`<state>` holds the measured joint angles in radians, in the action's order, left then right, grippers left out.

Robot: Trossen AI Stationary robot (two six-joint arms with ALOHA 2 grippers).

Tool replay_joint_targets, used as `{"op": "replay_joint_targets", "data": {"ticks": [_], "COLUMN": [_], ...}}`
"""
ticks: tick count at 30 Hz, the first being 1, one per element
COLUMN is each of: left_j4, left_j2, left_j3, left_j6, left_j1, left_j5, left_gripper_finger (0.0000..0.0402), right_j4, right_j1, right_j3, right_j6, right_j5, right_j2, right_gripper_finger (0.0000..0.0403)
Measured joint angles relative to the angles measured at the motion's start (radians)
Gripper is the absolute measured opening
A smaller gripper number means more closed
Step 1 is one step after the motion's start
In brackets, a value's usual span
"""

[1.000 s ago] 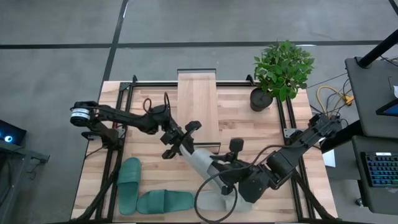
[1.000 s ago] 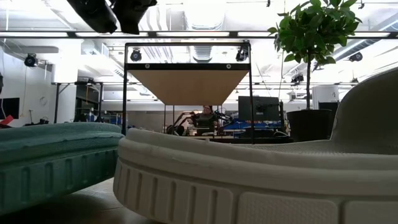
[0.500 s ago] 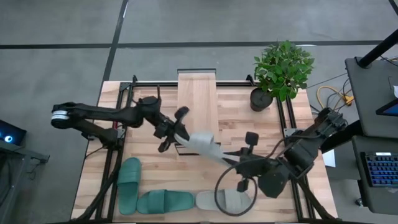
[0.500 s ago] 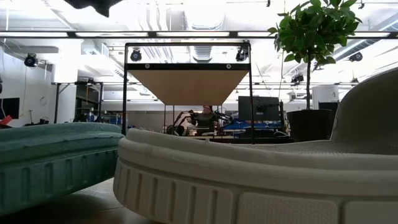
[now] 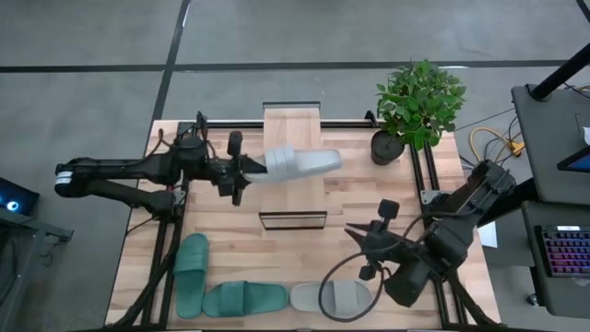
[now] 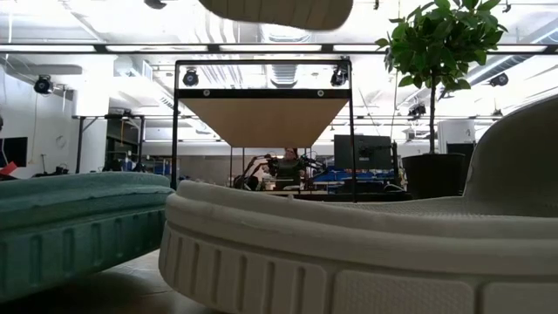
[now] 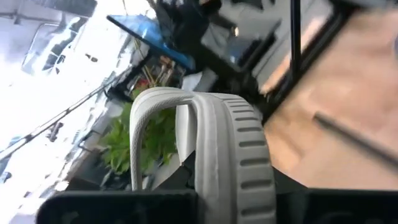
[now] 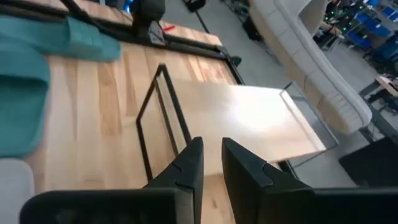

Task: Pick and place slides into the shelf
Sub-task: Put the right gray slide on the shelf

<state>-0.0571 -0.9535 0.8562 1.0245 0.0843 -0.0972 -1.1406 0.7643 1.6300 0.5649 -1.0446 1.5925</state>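
Four slides were in view: two teal slides [image 5: 194, 270] [image 5: 244, 298] and one grey-white slide [image 5: 336, 297] lay in a row along the table's near edge, and a second grey-white slide [image 5: 302, 163] hung in the air above the shelf [image 5: 293, 129], its one long plank top bare. The left gripper [image 5: 241, 171] was clamped on that slide's end; a second before, it had held the slide only a little lower, beside the right arm. The right gripper [image 5: 367, 247] had pulled back over the table by the shelf's near end, fingers [image 8: 186, 168] close together with a narrow gap. One potted plant [image 5: 417, 104] stood at the far right corner.
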Motion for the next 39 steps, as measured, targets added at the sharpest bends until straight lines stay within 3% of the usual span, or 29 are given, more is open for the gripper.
{"op": "replay_joint_targets", "data": {"ticks": [4, 10, 16, 18, 29, 34, 39], "left_j4": [0.077, 0.077, 0.079, 0.077, 0.005, -0.099, -0.119], "left_j2": [-0.014, -0.069, -0.081, -0.081, -0.090, -0.137, -0.219], "left_j3": [-0.001, -0.003, -0.009, -0.015, -0.027, -0.029, 0.006], "left_j6": [0.191, 0.332, 0.349, 0.352, 0.345, 0.345, 0.357], "left_j1": [-0.001, 0.019, 0.097, 0.140, 0.475, 0.551, 0.618], "left_j5": [0.018, 0.228, 0.221, 0.182, -0.279, -0.403, -0.462], "left_gripper_finger": [0.0017, 0.0017, 0.0017, 0.0017, 0.0017, 0.0017, 0.0017], "right_j4": [0.000, 0.002, 0.031, 0.031, 0.030, 0.031, 0.031], "right_j1": [0.000, 0.000, 0.000, 0.000, -0.005, -0.005, -0.005], "right_j3": [-0.083, -0.175, -0.243, -0.264, -0.298, -0.286, -0.278], "right_j6": [0.062, 0.165, 0.229, 0.229, 0.246, 0.239, 0.238], "right_j5": [-0.001, -0.004, -0.084, -0.105, -0.183, -0.190, -0.195], "right_j2": [0.001, 0.001, 0.001, 0.001, 0.001, 0.001, 0.001], "right_gripper_finger": [0.0048, 0.0048, 0.0049, 0.0049, 0.0048, 0.0048, 0.0048]}}
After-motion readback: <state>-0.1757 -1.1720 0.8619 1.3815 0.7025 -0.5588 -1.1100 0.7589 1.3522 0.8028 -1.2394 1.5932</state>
